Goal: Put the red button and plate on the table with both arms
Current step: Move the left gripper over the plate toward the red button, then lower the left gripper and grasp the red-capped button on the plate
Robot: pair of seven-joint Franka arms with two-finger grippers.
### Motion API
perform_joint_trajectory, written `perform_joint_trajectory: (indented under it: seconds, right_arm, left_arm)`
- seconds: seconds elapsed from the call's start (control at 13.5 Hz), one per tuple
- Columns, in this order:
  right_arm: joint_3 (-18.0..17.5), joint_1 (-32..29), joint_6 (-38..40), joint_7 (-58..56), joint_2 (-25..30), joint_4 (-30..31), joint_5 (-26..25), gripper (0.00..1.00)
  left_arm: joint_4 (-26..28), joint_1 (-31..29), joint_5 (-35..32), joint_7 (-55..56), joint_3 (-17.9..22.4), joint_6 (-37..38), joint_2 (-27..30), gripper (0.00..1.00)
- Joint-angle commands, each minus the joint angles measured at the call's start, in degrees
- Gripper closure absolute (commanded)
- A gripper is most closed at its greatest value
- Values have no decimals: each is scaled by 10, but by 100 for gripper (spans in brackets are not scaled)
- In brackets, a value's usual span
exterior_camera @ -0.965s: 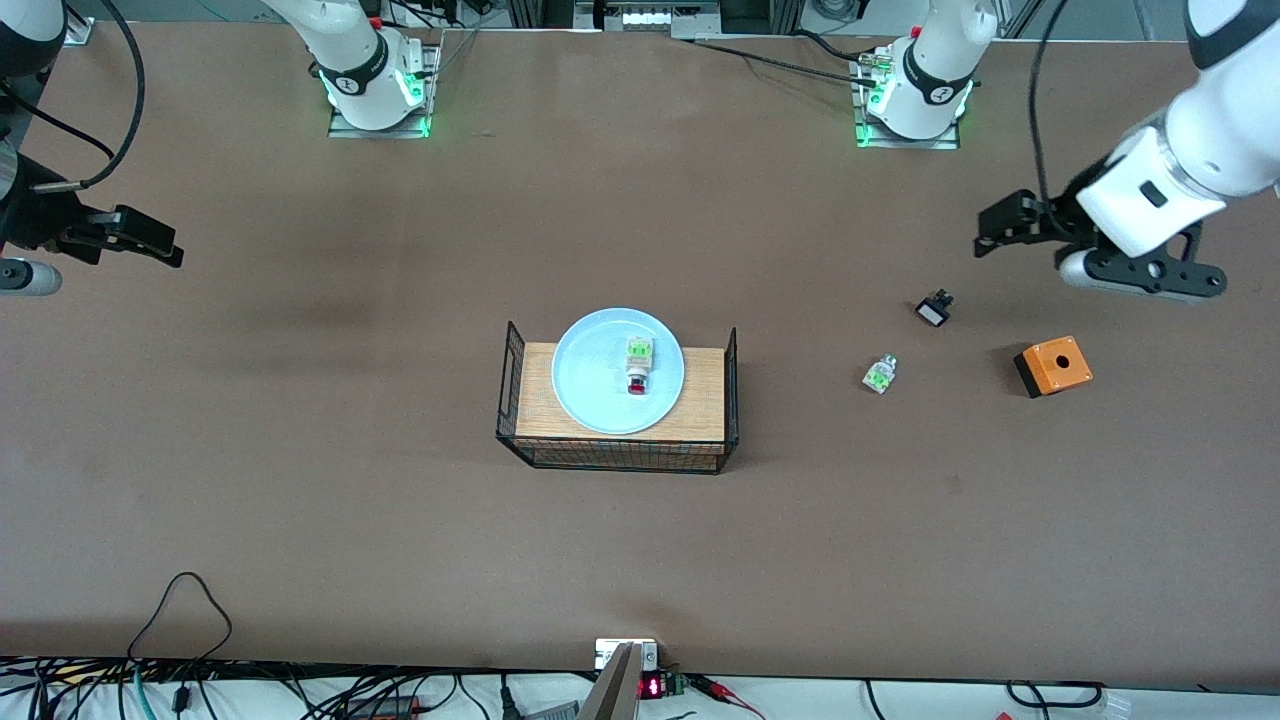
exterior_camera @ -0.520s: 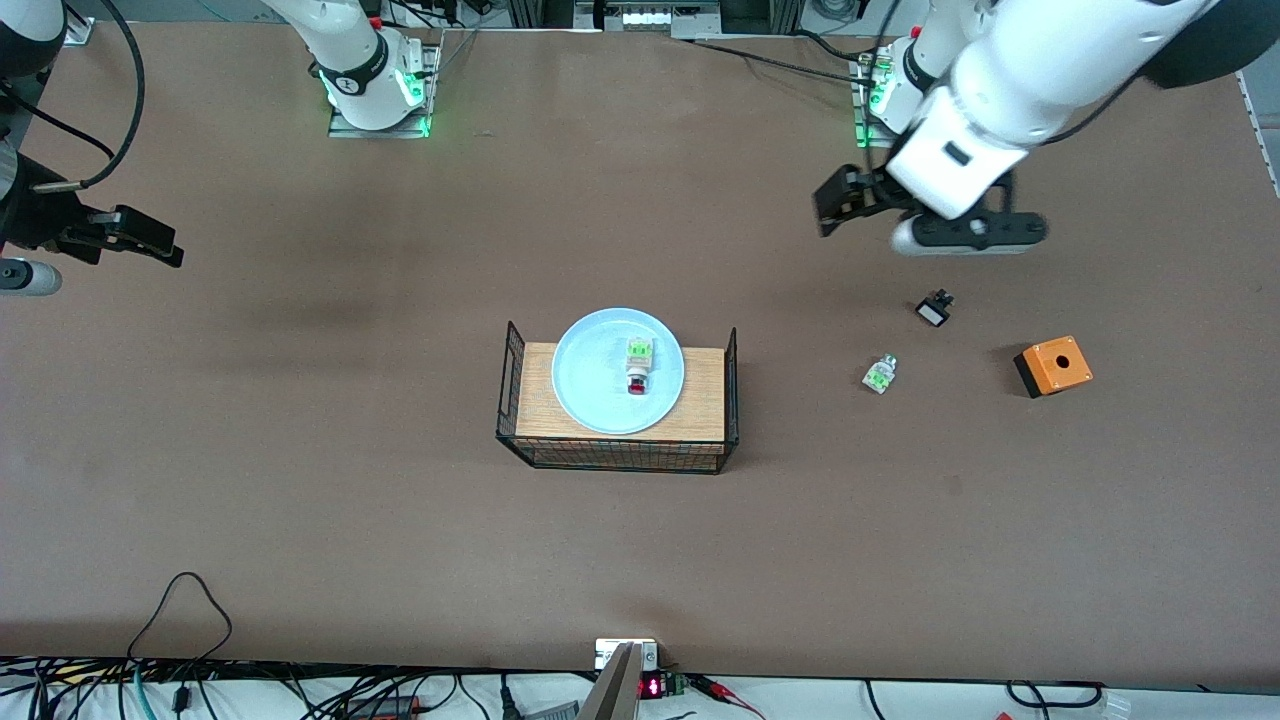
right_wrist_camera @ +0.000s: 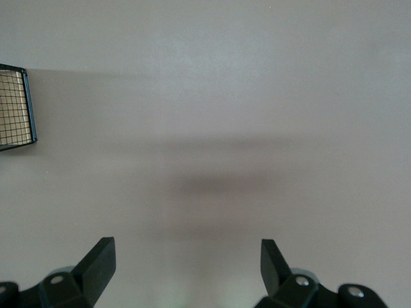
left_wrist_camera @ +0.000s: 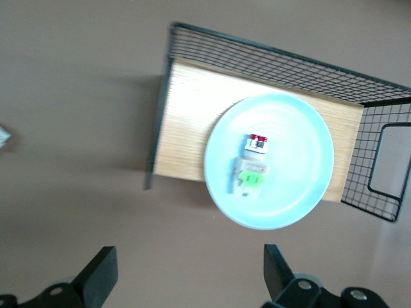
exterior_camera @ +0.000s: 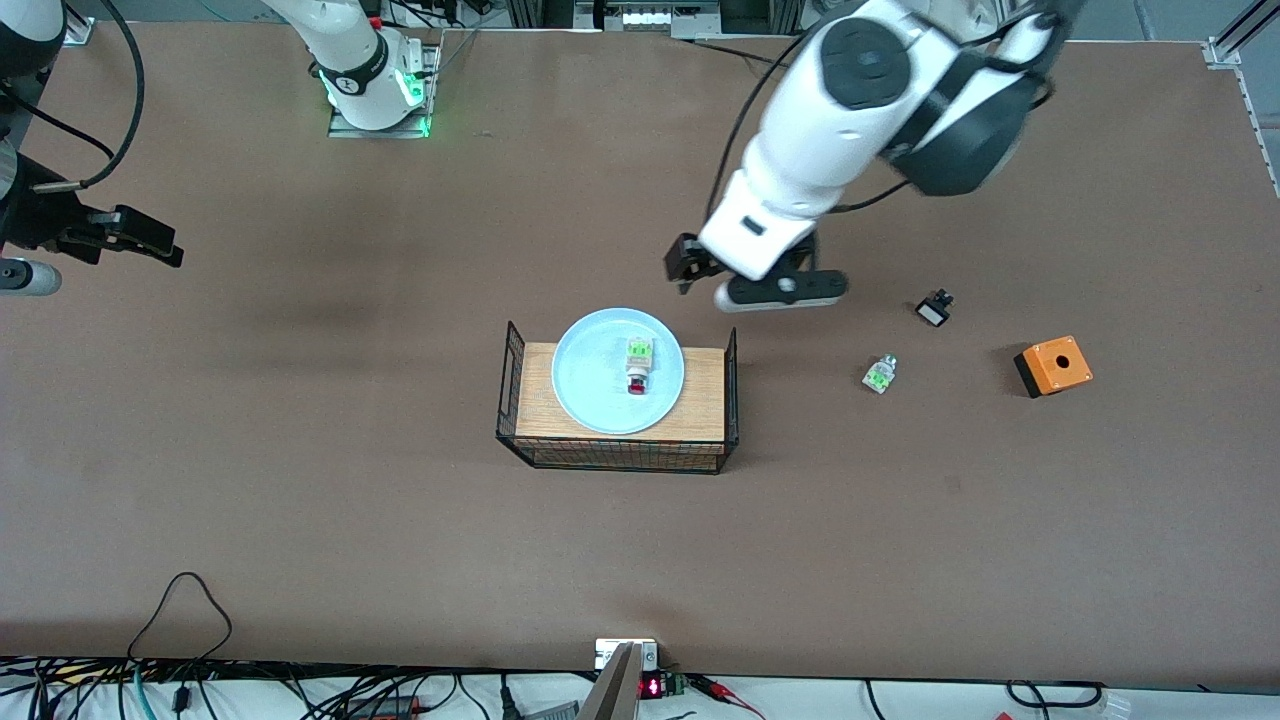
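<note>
Over at the right arm's end of the table (exterior_camera: pixel 300 560), the right gripper (exterior_camera: pixel 135 240) hangs with its fingers spread apart and nothing between them — it has not stirred over the last second, so that arm is simply waiting.

Moving along to the middle, the plate (exterior_camera: pixel 590 400) sits on the wood-topped wire stand (exterior_camera: pixel 705 415), and the red button (exterior_camera: pixel 637 364) lies on the plate, red tip toward the front camera. Neither has budged; both are still up on the stand, so neither part of the job is done yet.

Next comes what has changed — the left arm has swept in from its own end of the table, and the left gripper (exterior_camera: pixel 688 268) now hovers over the bare tabletop just beside the stand. Its jaws stand wide apart and empty; in the left wrist view the plate and button lie ahead of the fingers and off to the right. I'd judge this as the approach to the first pick, likely the button, with the descent and the closing still to come.

Further toward the left arm's end lie a small black part (exterior_camera: pixel 934 308), a green-white block (exterior_camera: pixel 879 374) with no red tip, and an orange box (exterior_camera: pixel 1053 366), all untouched.
</note>
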State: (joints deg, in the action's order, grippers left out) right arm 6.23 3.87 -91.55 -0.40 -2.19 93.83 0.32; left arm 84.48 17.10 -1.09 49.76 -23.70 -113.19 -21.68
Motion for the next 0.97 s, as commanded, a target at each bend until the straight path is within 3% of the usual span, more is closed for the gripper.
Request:
perform_joint_trajectory:
  seconds: [0.0, 0.52, 0.89]
  right_arm:
    - [0, -3, 8, -7, 6, -3, -1, 0]
    - [1, -4, 8, -8, 7, -2, -1, 0]
    - [1, -6, 8, -7, 5, -2, -1, 0]
  left_arm:
    - [-30, 27, -48, 22, 1, -52, -50, 0]
    - [-28, 45, -96, 53, 3, -149, -102, 0]
    - [-28, 84, -245, 178, 3, -153, -142, 0]
